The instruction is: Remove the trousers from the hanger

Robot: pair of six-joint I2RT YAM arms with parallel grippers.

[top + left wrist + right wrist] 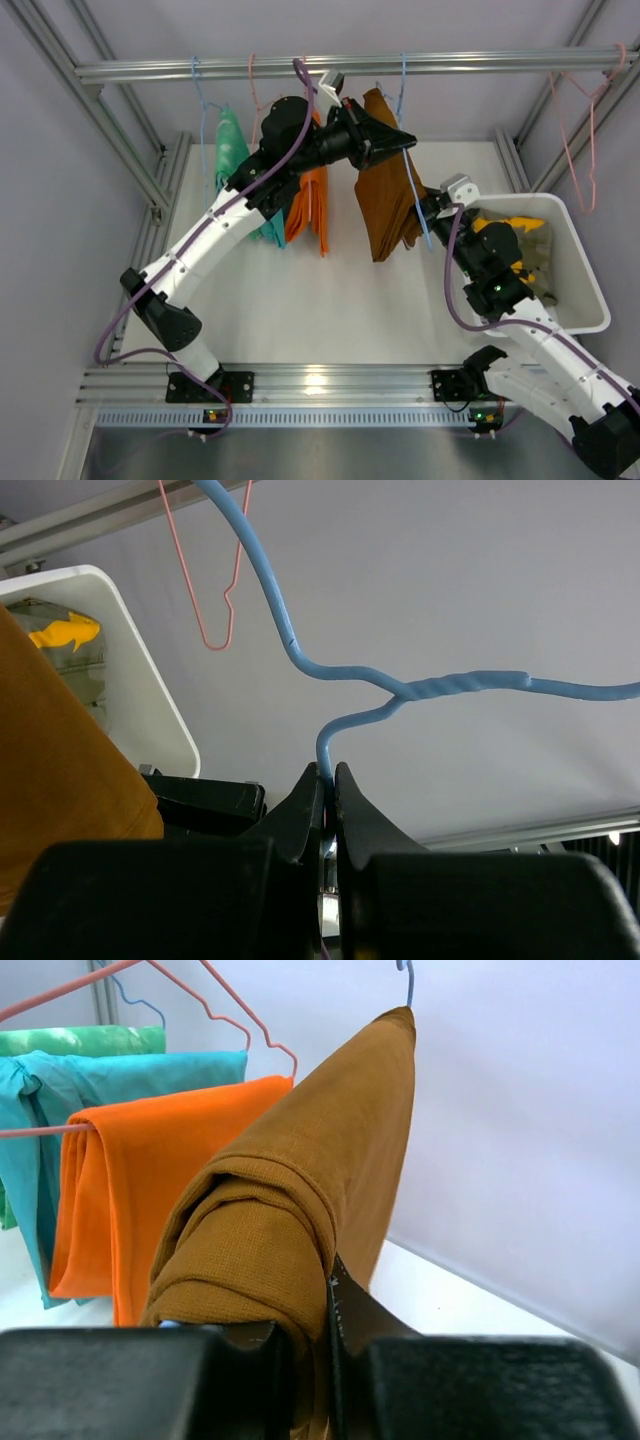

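Trousers: we see soft folded brown cloth trousers (385, 200) draped over a blue wire hanger (440, 685), at twelve o'clock above the white table (330, 310).
Right gripper (312, 1305): clamped on their bunched lower fold.
Left gripper (328, 772): pinched onto the hanger's wire.
Room: pale grey wall (50, 220), aluminium rail (450, 63), white plastic bin (590, 300) at three o'clock.

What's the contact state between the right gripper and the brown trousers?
Touching. The right wrist view shows the right gripper closed on a bunched fold of the brown trousers, with the cloth pinched between its fingers.
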